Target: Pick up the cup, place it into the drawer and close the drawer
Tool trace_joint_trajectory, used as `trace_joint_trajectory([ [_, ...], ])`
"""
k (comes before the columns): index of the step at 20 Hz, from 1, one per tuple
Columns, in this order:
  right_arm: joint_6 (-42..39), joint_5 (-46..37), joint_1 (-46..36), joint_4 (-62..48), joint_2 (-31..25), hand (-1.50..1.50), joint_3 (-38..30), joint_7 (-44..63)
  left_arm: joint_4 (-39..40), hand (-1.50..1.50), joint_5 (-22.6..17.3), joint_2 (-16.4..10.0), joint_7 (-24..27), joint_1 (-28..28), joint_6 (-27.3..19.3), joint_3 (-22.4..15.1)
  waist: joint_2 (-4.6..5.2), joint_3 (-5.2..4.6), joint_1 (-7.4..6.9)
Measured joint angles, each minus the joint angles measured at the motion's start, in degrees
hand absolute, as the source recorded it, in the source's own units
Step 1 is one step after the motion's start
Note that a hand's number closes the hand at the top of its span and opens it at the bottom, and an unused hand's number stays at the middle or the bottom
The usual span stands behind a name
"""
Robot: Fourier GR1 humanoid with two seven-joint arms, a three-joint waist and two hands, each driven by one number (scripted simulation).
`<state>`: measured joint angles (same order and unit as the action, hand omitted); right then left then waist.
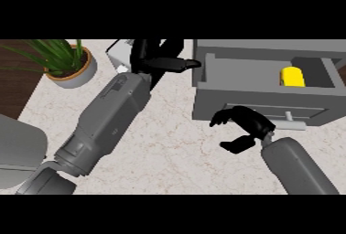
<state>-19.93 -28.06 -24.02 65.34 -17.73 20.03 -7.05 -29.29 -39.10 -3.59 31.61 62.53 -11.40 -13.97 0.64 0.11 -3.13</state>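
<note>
Yellow cup (292, 76) inside open drawer (263, 93). Right hand (246, 125) half open, empty, just before drawer front. Left hand (162, 61) relaxed, empty, by drawer's left edge.

You count one yellow cup (292, 76), one drawer (267, 91) with one handle (290, 119), and one table (175, 151). You count one potted plant (67, 64), one white object (118, 52) and one grey object (17, 151). You count two hands: one left hand (162, 61), one right hand (249, 125).
</note>
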Motion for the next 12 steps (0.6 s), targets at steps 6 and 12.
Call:
trace_joint_trajectory([
  [6, 6.1, -1.5, -9.6, -17.0, 1.3, 1.50, -4.9, -8.4, -4.5, -1.50, -0.3, -1.7, -0.9, -4.1, 1.8, -0.2, 0.13, -0.09, -2.58],
  [12, 9.3, 0.6, -18.5, -28.8, -0.8, 1.50, -12.0, -14.1, -7.9, -1.50, -0.5, -4.5, -1.7, -8.3, 4.7, -0.4, 0.82, 0.18, -4.53],
])
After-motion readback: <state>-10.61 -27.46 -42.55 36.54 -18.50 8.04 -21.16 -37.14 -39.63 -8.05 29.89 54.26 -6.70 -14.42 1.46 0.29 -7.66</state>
